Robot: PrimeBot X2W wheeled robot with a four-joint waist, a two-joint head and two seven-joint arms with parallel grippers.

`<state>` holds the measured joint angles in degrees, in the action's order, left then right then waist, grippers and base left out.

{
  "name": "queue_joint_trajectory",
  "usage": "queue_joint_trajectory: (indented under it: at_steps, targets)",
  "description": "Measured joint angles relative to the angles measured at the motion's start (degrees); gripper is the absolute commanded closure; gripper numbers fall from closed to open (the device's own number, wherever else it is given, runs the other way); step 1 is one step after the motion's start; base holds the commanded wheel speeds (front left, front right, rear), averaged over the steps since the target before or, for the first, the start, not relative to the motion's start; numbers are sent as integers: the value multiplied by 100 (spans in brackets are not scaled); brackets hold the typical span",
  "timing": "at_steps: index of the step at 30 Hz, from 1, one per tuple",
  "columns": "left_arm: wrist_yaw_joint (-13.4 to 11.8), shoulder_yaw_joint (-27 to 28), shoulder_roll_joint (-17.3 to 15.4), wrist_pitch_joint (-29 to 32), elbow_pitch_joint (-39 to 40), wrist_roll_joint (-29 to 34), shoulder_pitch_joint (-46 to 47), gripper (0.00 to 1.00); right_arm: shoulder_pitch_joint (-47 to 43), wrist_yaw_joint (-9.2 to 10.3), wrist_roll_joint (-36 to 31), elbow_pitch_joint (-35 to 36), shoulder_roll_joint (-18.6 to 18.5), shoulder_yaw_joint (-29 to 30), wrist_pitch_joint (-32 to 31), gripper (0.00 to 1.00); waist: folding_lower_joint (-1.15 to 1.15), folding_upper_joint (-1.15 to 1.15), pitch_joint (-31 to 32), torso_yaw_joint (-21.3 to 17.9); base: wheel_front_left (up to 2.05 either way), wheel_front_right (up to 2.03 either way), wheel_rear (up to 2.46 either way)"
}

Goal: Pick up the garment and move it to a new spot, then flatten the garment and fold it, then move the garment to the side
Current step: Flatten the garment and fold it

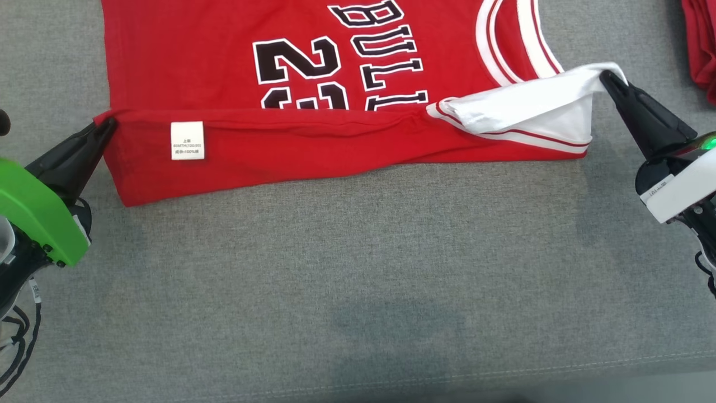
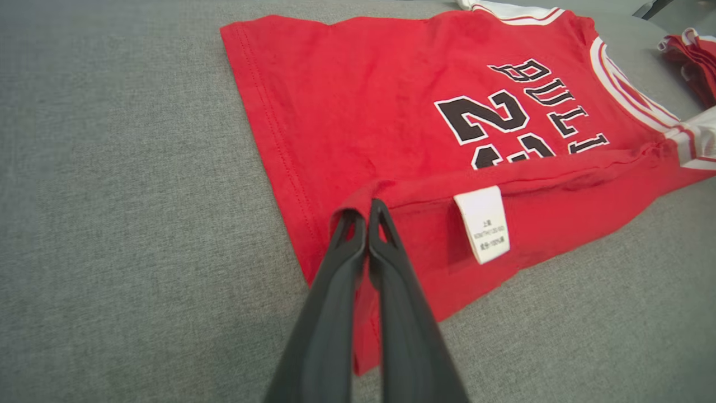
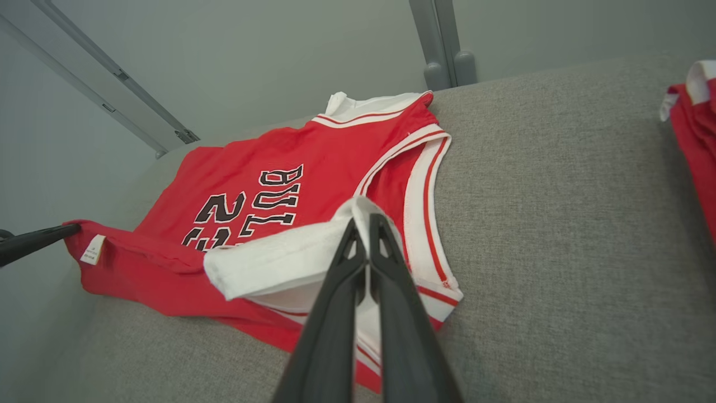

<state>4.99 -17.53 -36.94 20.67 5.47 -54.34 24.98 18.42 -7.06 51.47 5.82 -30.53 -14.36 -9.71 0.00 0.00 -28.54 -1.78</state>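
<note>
One broad grey cushion (image 1: 358,268) carries the red jersey (image 1: 212,61), its near edge folded back over the printed number. The left gripper (image 1: 107,126) is pinched tight on the red hem corner, and the right gripper (image 1: 607,78) is clamped on the white edge. A small white label (image 1: 187,140) faces up.

Head looks down; close wrist views share the jersey (image 1: 190,67).

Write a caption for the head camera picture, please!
Left gripper and right gripper hold the red jersey folded over.
</note>
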Motion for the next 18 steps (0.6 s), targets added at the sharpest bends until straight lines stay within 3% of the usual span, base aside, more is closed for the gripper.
queue_joint_trajectory:
  at_steps: [18]
  targets:
    - [-97,-141,204,148,-376,101,769,100,1166,0,-319,-557,199,-259,-77,100,0,0,-646,25,0,0,0]
